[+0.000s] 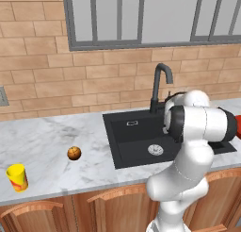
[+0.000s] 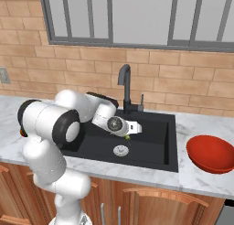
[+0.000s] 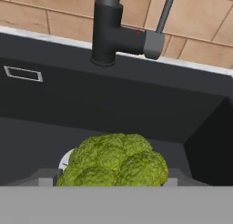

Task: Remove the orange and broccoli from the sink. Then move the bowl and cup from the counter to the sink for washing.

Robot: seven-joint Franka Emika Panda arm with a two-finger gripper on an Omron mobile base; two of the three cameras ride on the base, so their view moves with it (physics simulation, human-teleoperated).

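Observation:
The green, bumpy broccoli (image 3: pixel 116 161) sits between my two fingertips in the hand view and spans the gap, so my gripper (image 3: pixel 111 180) is shut on it. In the right base view the gripper (image 2: pixel 128 133) hangs over the black sink (image 2: pixel 157 148), with the broccoli (image 2: pixel 127 137) as a small green spot just above the white drain (image 2: pixel 119 150). The orange (image 1: pixel 74 153) rests on the marble counter left of the sink (image 1: pixel 123 136). Near the counter's front left edge stands the yellow cup (image 1: pixel 17 177). On the counter right of the sink lies the red bowl (image 2: pixel 211 153).
The dark curved faucet (image 2: pixel 124 84) rises behind the basin, close to my hand, and its base (image 3: pixel 109 32) fills the top of the hand view. A brick wall and a window stand behind the counter (image 1: pixel 47 141). Wooden cabinet doors run below.

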